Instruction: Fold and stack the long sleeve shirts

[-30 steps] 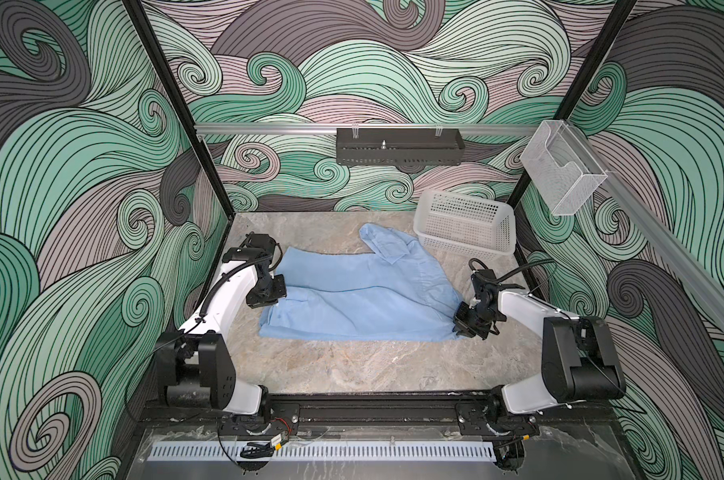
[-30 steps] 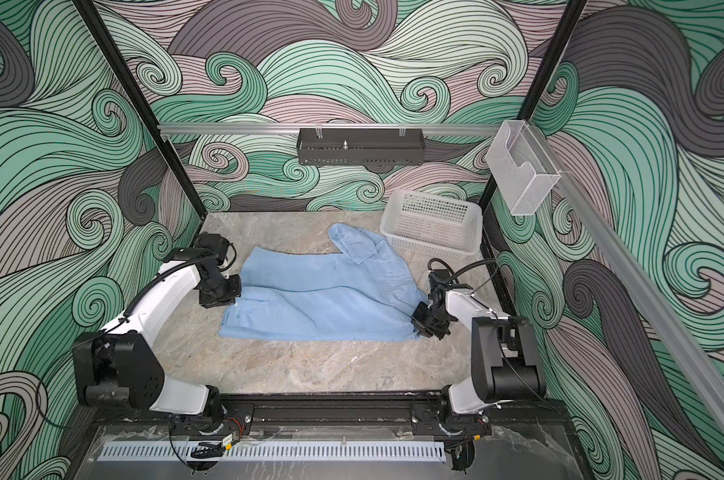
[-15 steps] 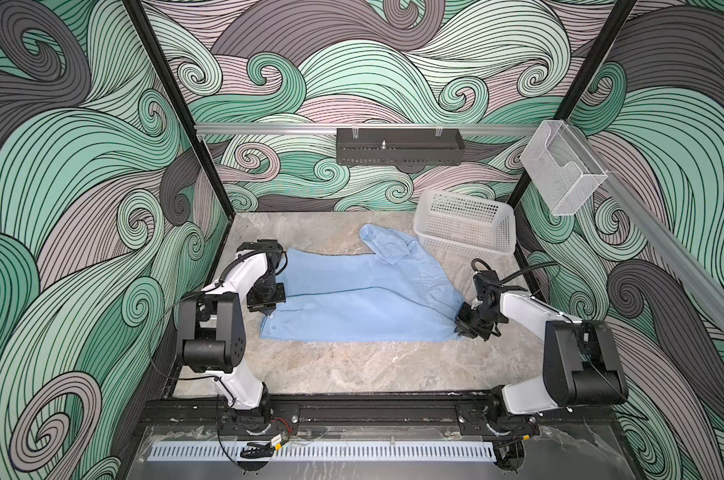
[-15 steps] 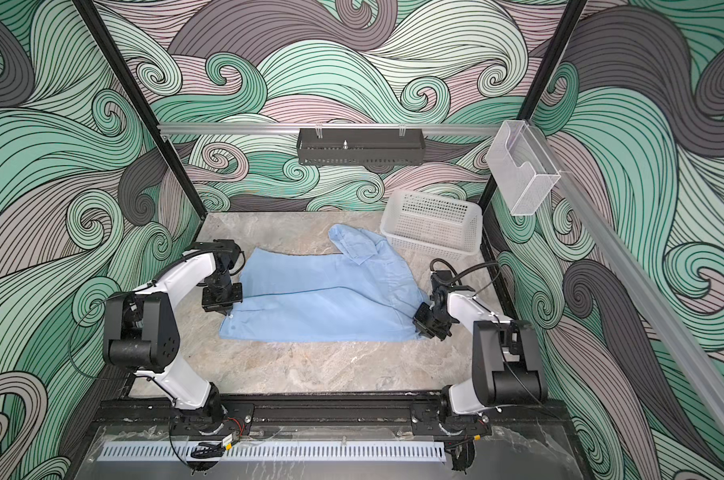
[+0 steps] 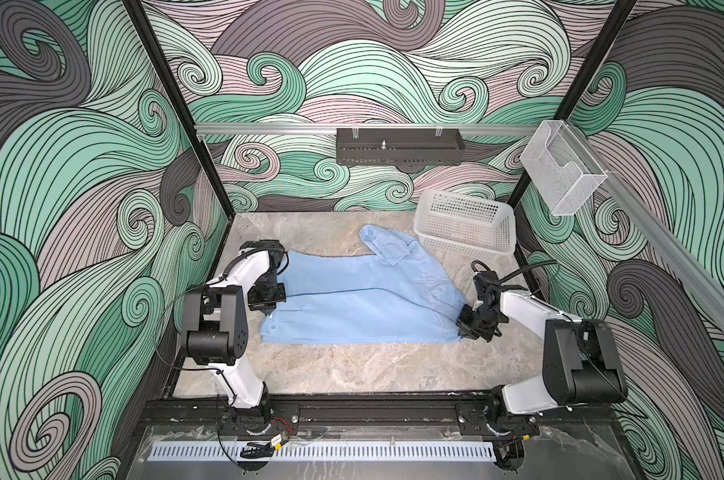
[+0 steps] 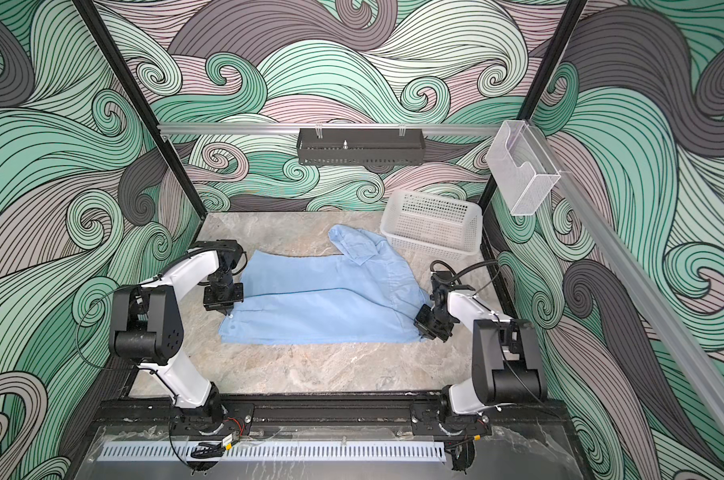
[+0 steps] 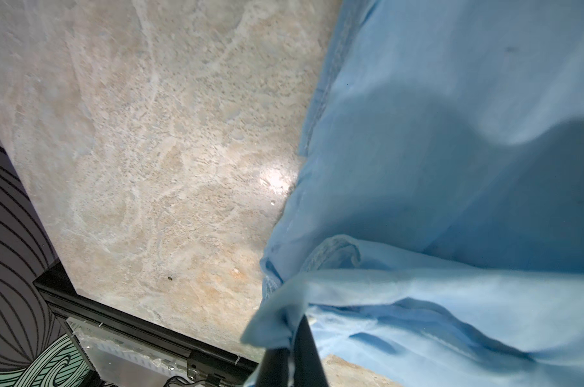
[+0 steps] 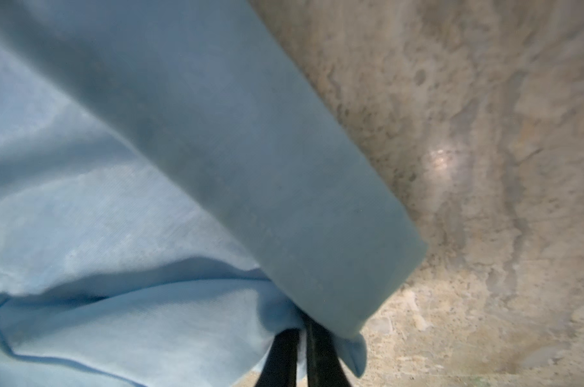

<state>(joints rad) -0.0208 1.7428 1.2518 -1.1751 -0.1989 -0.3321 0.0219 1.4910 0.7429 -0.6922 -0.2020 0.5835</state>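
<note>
marble table [image 5: 352, 365] | left gripper [image 5: 269, 311] pinching shirt [image 5: 360, 307] edge | right gripper [image 5: 462, 332] pinching shirt corner

We see the right gripper [image 8: 300, 338] at six o'clock, its two dark jaws nearly together and pinching a bunch of the shirt [image 8: 150, 167]. Blue cloth spreads from there toward nine and eleven o'clock, with a smooth folded band over it. Marbled tabletop [image 8: 502, 134] lies toward two o'clock, with a bright glint on it.
</note>
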